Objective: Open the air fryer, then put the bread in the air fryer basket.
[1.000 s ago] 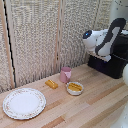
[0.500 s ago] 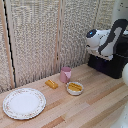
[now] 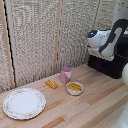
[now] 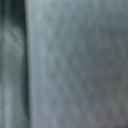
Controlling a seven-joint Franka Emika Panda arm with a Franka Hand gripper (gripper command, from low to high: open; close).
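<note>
The black air fryer (image 3: 109, 65) stands at the exterior view's right, against the back wall. My gripper (image 3: 96, 41), a white boxy hand on a white-and-black arm, is at the fryer's front. Its fingers do not show, so its state is unclear. I cannot make out the air fryer handle or the air fryer basket on the dark body. The bread (image 3: 51, 83), a small golden-brown block, lies on the wooden table far from the gripper, towards the exterior view's left. The wrist view is only a blurred grey surface with a darker vertical band.
A pink cup (image 3: 65, 74) stands beside the bread. In front of the cup sits a small white bowl (image 3: 75, 88) with yellow food. A large patterned plate (image 3: 24, 103) lies at the front left. Ribbed beige panels (image 3: 45, 35) form the back wall.
The white hand has shifted slightly to the exterior view's right, closer to the air fryer. The items on the table have not moved.
</note>
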